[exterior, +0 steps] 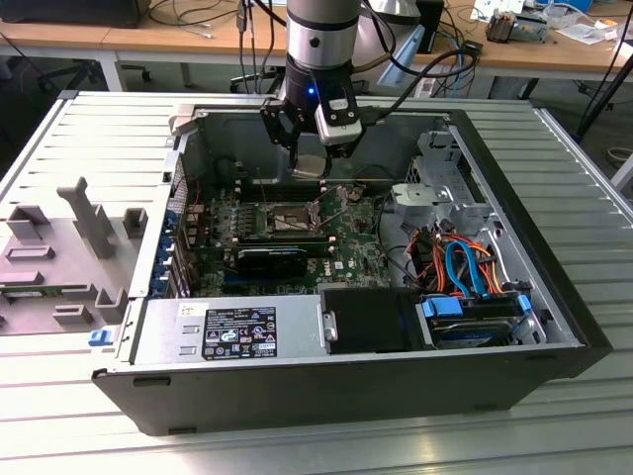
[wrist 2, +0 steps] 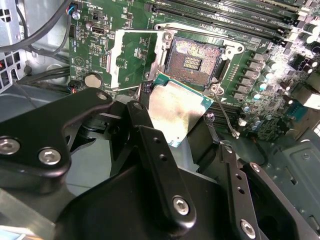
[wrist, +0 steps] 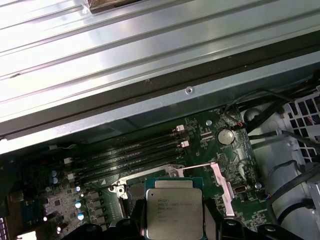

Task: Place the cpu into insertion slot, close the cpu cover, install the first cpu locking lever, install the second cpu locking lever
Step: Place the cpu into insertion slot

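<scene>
Matte black gripper [wrist 2: 177,122] links, studded with silver bolt heads, sit closest in the second wrist view. Its 2 fingers [wrist 2: 150,145] are clamped on opposite edges of the cpu [wrist 2: 175,107]. That chip is a flat square with a brushed silver-grey lid on a green rim. It is held lid-up in the air above the board. Being square, it has no long axis, and its edges run at an angle to the socket's. Several lines of small print cross its lid in the first wrist view. Just beyond it lies the insertion slot [wrist 2: 192,62], a dark recess of fine contacts. The slot is uncovered, with the silvery cpu cover [wrist 2: 114,60] swung open beside it. Farther off, the green motherboard [exterior: 346,252] sits in an open computer case [exterior: 297,396]. The case's metal power supply [exterior: 168,327] carries a black-and-white sticker [exterior: 240,334].
</scene>
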Controlling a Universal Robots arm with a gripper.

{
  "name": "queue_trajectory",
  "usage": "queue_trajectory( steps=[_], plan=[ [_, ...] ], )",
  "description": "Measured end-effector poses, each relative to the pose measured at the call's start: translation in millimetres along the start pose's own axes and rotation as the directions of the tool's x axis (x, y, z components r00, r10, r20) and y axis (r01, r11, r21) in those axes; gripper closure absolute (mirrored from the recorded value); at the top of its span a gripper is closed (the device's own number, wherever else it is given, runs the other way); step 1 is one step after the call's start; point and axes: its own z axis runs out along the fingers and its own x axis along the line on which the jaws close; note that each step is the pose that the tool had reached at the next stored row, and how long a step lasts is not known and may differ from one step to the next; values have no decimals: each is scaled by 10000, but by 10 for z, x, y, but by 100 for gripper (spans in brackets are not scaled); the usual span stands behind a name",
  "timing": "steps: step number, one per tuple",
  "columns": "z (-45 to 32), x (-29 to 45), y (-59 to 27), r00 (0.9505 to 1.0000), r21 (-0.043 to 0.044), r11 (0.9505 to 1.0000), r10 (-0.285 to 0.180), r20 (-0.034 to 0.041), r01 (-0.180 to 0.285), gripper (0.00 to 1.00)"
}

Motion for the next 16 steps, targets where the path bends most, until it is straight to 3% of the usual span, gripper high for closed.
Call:
queue_trajectory(
  steps=[16],
  plan=[
    [1, 0, 0, 9999, -2, 9999, 110, 10, -110, 45]
  ],
)
